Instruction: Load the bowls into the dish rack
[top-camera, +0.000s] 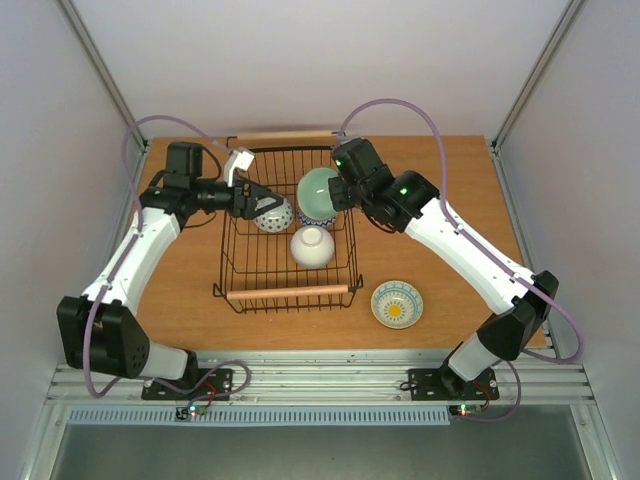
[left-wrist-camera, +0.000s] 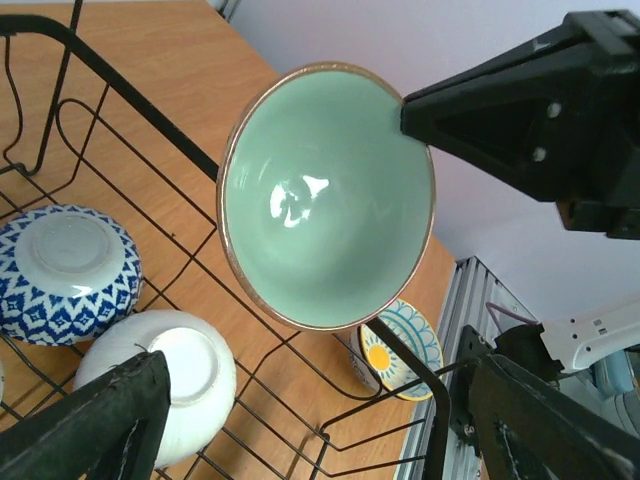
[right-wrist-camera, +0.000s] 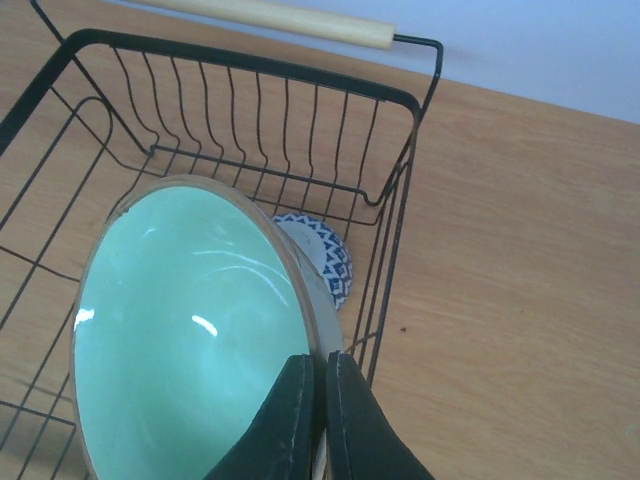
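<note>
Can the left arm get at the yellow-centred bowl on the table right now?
Probably not cleanly. The yellow-centred bowl sits beyond the dish rack, to its right, and the right gripper holds a green bowl over the rack between.

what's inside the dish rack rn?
Two upside-down bowls: a blue-and-white bowl and a white bowl. The right gripper holds a green bowl tilted over the dish rack, hiding most of another blue-patterned bowl behind it.
</note>
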